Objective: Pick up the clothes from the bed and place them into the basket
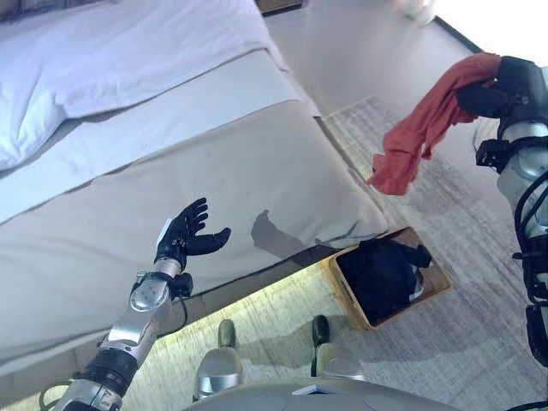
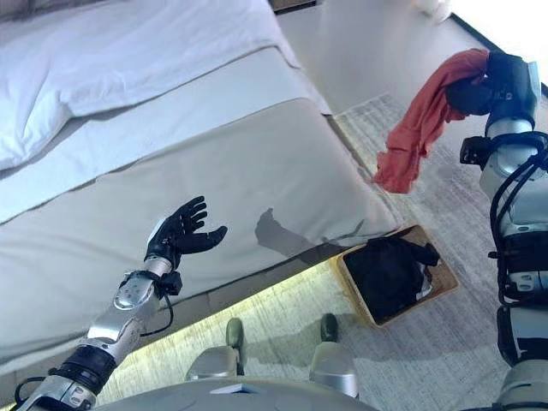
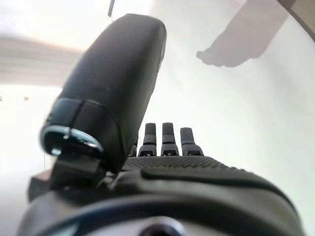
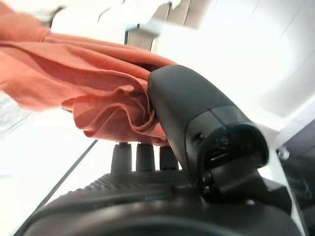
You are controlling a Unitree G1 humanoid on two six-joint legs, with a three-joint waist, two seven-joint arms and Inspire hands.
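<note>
No writing can be read anywhere in the views. Lower right of centre, a wooden basket (image 1: 432,272) stands on the rug (image 1: 479,214) just beside the bed (image 1: 214,171); a dark garment (image 1: 384,272) lies inside it. At the upper right the right hand (image 1: 488,94) pinches an orange-red cloth (image 1: 424,128), which hangs in the air above the rug, up and right of the basket. The left hand (image 1: 184,231), lower left, is held over the bed with fingers spread, holding nothing.
</note>
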